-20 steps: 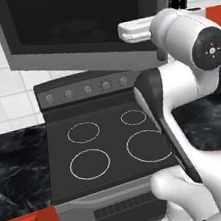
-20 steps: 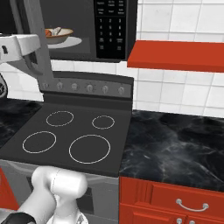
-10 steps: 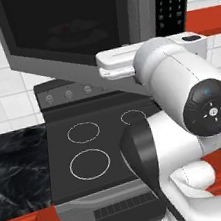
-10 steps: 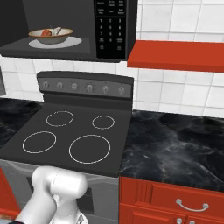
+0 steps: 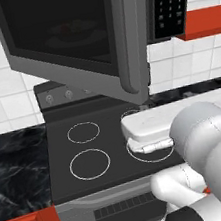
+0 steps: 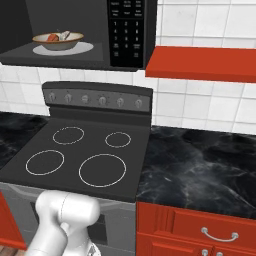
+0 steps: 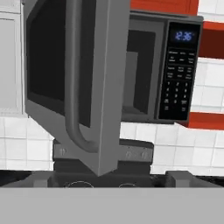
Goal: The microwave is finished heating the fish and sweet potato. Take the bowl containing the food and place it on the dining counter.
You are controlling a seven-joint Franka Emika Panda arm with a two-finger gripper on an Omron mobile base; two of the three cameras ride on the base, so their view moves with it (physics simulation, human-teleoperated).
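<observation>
1. The microwave (image 6: 125, 35) hangs above the black stove (image 6: 85, 160). Its door (image 5: 71, 42) stands wide open, swung out to the left, so the cavity is open to a reach from the front.
2. The bowl (image 6: 58, 41) sits inside on the white turntable (image 6: 82, 48), towards the left of the cavity. In it are the orange-red sweet potato (image 6: 52, 37) and the pale fish (image 6: 65, 35), lying close together. Nothing is touching the bowl, so the lift has not begun.
3. In the hand view, the hand (image 7: 105, 180) faces the edge of the open door and its curved handle (image 7: 76, 87). Its two tips sit far apart at the bottom of the picture with nothing clamped between them, so I read it as open and empty.
4. From where it looks, the hand seems low and outside the door. I judge it will need to come round the door's edge and rise to cavity height before it can take the bowl's rim.
5. The door is the likely snag, since it juts out over the stove just where the arm would pass.
6. A black marble surface (image 6: 200, 165) lies beside the stove. I cannot tell whether that is the dining counter.
</observation>
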